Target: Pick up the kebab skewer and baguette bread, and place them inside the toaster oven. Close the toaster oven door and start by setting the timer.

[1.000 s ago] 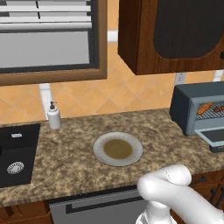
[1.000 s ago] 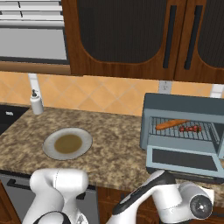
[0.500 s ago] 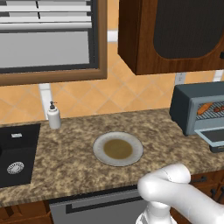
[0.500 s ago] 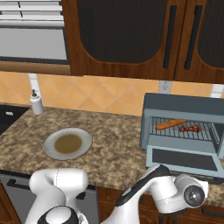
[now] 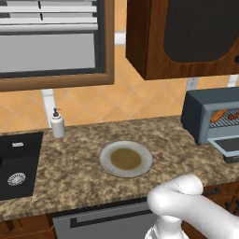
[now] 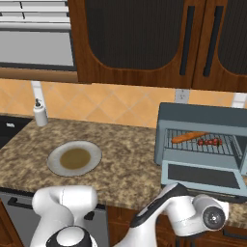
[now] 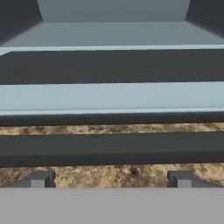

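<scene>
Baguette bread (image 6: 189,137) and kebab skewer (image 6: 210,142) lying on rack inside toaster oven (image 6: 202,140), same as earlier frame. Toaster oven door (image 6: 204,178) folded down, open. Tool (image 7: 111,177) spread wide, gripping nothing, just before door's handle bar (image 7: 112,148). Wrist shifted slightly left versus a second ago. Plate (image 6: 74,158) on tabletop (image 6: 125,161) unmoved.

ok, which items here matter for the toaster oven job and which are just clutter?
Job:
- toaster oven
- toaster oven door, open
- baguette bread, on rack
- kebab skewer, on rack
- gripper, open

Clutter:
- plate
- soap bottle
- sink
</scene>
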{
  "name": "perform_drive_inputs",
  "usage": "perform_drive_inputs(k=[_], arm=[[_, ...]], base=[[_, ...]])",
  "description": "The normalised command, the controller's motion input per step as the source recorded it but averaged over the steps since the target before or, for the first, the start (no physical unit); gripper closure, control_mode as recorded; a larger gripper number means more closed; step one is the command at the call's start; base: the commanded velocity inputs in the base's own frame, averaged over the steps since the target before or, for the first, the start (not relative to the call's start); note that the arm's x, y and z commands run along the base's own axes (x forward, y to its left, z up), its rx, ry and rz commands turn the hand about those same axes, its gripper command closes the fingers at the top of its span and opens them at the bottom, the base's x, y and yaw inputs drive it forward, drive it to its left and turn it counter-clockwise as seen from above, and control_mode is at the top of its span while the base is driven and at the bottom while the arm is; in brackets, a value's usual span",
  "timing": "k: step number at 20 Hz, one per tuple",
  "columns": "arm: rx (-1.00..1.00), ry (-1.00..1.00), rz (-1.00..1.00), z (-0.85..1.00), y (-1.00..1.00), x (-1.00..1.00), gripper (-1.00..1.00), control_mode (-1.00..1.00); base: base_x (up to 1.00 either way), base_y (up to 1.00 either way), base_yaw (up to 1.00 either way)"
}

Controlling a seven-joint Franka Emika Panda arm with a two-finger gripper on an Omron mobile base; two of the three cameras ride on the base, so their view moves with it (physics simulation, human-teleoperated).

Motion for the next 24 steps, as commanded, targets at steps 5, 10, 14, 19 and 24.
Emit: perform_drive_inputs(k=[5,10,14,19,24], arm=[[0.00,0.00,0.00,-0.17,0.00,0.22,-1.00,-1.00],[0.00,0.00,0.00,-0.34,0.00,0.21,-1.00,-1.00],[0.00,0.00,0.00,-0.08,0.00,0.33,-1.00,-1.00],[0.00,0.00,0.00,-0.02,0.04,0.27,-1.00,-1.00],[0.00,0.00,0.00,0.01,0.13,0.23,-1.00,-1.00]], base=[[0.00,0.00,0.00],[0.00,0.00,0.00],[0.00,0.00,0.00],[0.00,0.00,0.00],[0.00,0.00,0.00]])
